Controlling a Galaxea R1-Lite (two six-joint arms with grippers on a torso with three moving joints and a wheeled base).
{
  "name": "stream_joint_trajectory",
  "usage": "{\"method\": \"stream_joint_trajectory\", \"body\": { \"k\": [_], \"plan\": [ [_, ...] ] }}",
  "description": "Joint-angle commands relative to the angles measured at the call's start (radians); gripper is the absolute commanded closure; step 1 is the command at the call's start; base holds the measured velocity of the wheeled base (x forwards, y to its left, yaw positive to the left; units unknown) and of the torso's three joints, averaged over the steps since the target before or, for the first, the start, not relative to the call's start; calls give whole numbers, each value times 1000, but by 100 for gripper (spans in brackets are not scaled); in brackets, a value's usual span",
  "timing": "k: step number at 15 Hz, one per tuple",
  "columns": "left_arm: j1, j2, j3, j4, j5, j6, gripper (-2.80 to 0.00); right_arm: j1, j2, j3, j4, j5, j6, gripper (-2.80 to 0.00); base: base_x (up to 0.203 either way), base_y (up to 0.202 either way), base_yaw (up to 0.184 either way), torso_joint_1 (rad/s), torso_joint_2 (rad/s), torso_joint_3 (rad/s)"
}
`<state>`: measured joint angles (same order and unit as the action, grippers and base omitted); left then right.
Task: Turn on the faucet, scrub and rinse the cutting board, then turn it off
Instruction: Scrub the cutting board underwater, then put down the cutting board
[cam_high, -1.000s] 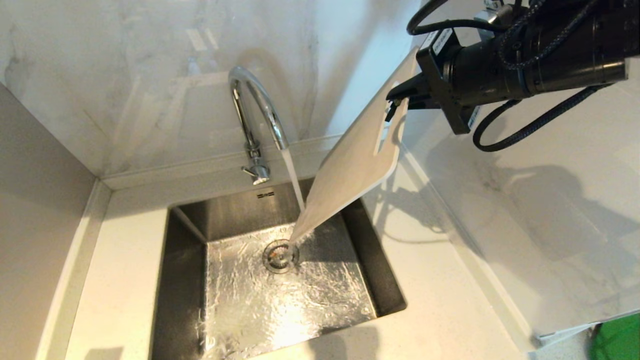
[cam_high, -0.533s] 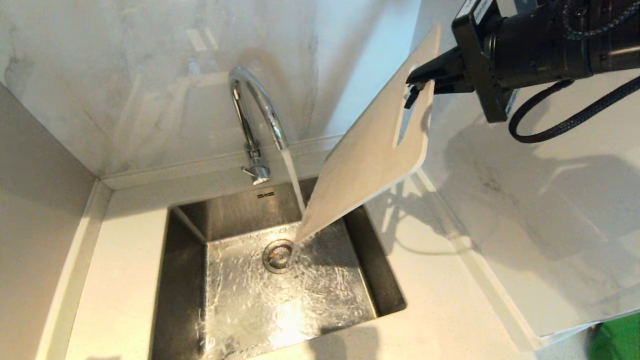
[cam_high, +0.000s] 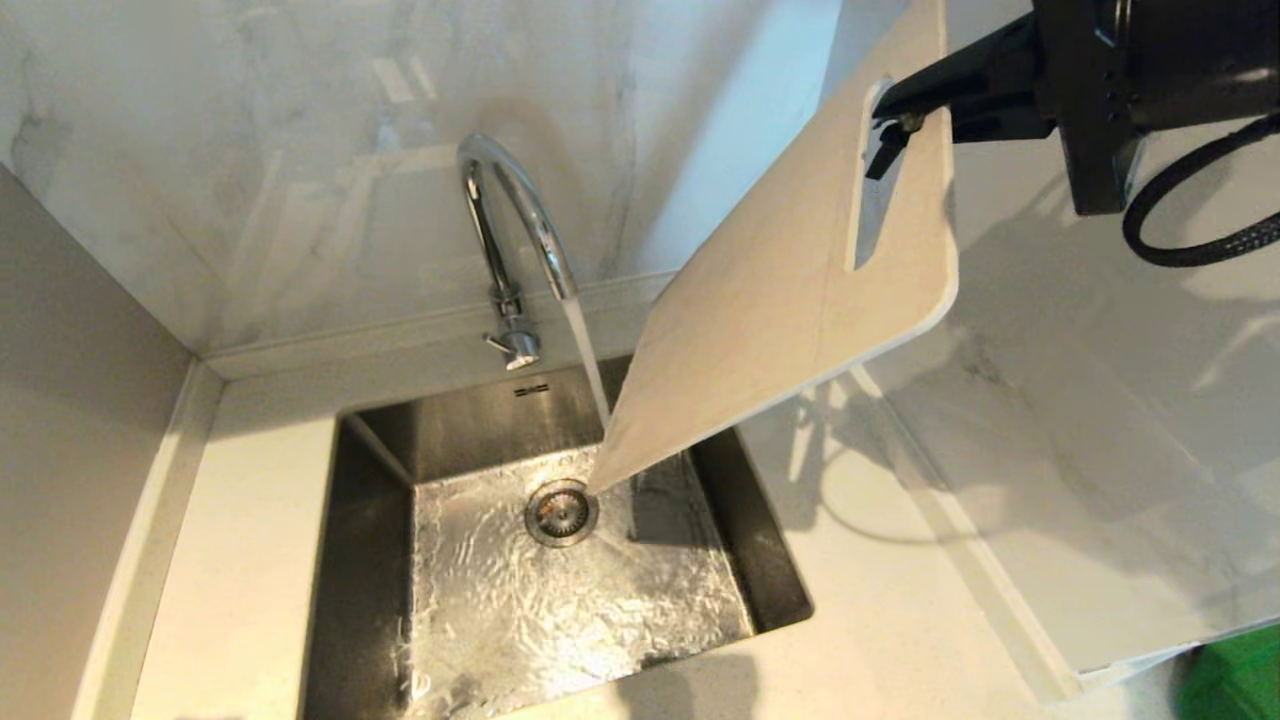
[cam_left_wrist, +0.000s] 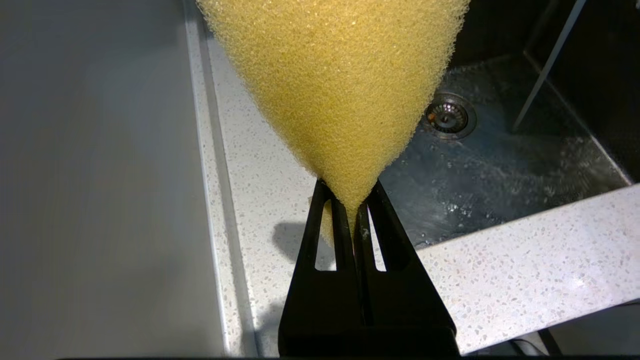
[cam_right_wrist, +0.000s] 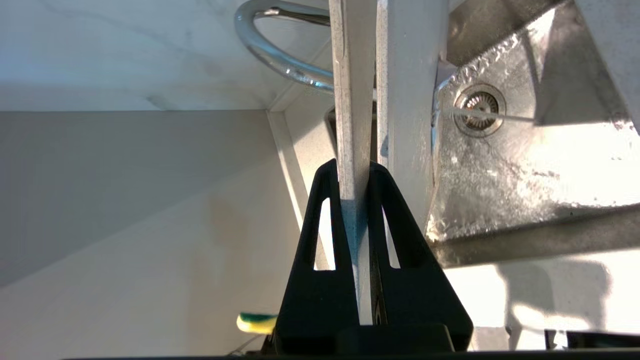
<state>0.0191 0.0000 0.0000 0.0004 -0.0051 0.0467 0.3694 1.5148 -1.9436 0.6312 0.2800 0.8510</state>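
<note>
Over the sink (cam_high: 380, 440), I've got my right end effector (cam_high: 890, 125) pinching the wet, stiff, slippery cutting board (cam_high: 790, 300) by its slot-handle end, low corner under the faucet (cam_high: 510, 220) stream, probably light.

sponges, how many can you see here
1. One yellow sponge is pinched in the left gripper over the counter beside the sink. The same sponge shows yellow-green in the right wrist view, behind the right gripper. Others may be hidden.

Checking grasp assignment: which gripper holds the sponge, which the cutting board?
The left gripper pinches the yellow sponge; the right gripper clamps the cutting board at its handle end.
</note>
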Motion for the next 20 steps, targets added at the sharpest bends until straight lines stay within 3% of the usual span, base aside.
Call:
{"method": "stream_joint_trajectory", "body": {
  "k": [1,5,7,9,12,20],
  "plan": [
    [1,-3,0,0,3,-25,0,0,-62,0,40,3,4,0,0,0,0,0,0,0],
    [1,-3,1,0,4,-41,0,0,-130,7,130,0,-5,0,0,0,0,0,0,0],
    [1,-3,0,0,4,-41,0,-1,-160,8,223,-10,-68,0,0,0,0,0,0,0],
    [0,-3,0,0,4,-41,0,1,-171,9,279,-82,-130,0,0,0,0,0,0,0],
    [1,-3,1,0,4,-41,0,0,-171,23,288,-148,-139,0,0,0,0,0,0,0],
    [1,-3,0,0,4,-41,0,13,-160,85,311,-147,-134,0,0,0,0,0,0,0]
  ]
}}
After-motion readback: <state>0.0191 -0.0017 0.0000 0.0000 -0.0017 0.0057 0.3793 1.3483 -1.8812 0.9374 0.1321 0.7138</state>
